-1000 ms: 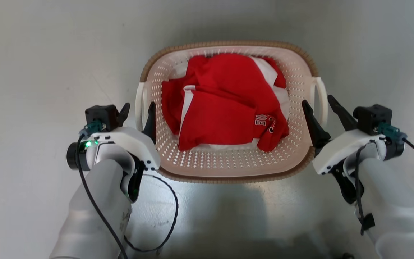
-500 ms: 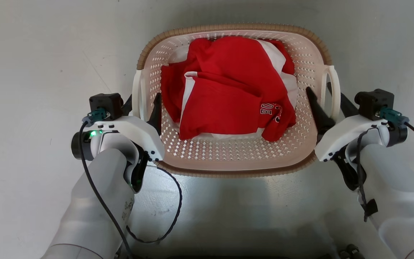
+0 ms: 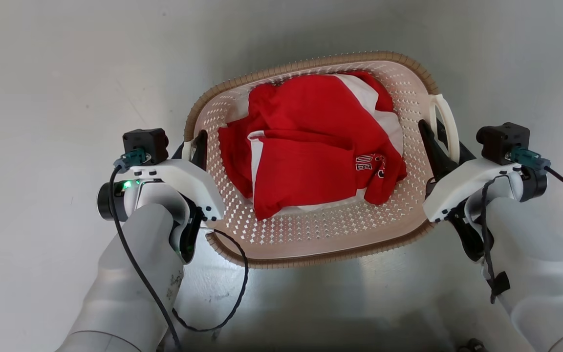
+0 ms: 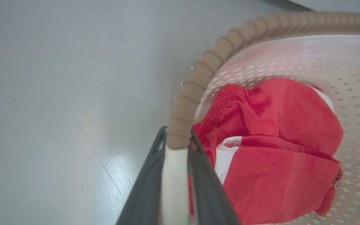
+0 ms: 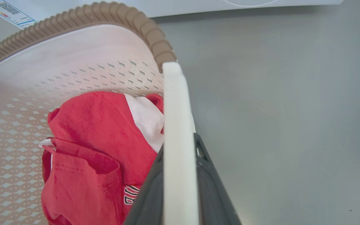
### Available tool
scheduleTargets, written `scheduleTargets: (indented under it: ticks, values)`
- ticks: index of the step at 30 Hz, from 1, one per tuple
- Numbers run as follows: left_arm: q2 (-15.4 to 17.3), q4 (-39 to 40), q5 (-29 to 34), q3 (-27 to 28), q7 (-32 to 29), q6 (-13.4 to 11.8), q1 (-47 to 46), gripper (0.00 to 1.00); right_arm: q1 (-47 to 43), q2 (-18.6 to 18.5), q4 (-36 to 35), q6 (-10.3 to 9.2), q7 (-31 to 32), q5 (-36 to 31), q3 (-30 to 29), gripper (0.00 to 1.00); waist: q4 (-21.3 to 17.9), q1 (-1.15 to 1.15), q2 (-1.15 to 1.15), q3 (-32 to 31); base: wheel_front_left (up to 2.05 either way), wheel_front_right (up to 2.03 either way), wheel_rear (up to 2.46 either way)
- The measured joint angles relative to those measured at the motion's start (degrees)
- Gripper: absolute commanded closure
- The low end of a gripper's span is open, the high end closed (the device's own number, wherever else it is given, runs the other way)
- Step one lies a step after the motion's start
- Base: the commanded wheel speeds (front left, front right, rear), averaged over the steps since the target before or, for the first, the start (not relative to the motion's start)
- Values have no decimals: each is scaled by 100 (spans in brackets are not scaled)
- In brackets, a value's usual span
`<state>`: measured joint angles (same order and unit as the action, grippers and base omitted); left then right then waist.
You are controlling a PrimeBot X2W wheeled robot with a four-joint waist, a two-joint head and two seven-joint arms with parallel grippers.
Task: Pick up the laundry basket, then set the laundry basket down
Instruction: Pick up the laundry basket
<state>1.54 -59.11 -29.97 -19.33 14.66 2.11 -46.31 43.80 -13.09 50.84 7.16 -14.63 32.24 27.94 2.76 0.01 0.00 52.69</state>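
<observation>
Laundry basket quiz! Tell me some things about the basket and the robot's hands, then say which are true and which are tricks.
1. The laundry basket holds red clothes. True.
2. The left hand is closed on a white side handle. True.
3. The right hand hangs open, away from the basket. False: it clamps the other side handle.
4. The basket's rim is blue. False: it is tan and ribbed.
</observation>
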Motion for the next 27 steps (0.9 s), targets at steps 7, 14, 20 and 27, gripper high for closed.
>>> scheduleTargets:
  ticks: [7,14,20,27]
  values:
    - [4,-77,0,60,-1,49,2,100,-12,63,59,-1,0,245,19,100,-79,0,0,-356,0,0,0]
    - [7,-341,-2,112,0,145,90,100,-81,205,315,-1,1,447,135,100,-180,0,0,-950,0,0,0]
    - [-13,-1015,-212,-85,-4,374,255,100,-282,402,875,0,2,823,552,100,-308,0,0,-1681,0,0,0]
    - [-14,-1325,-456,-338,-318,453,389,100,-336,541,1333,7,187,1313,1002,100,-443,0,0,-2509,0,0,0]
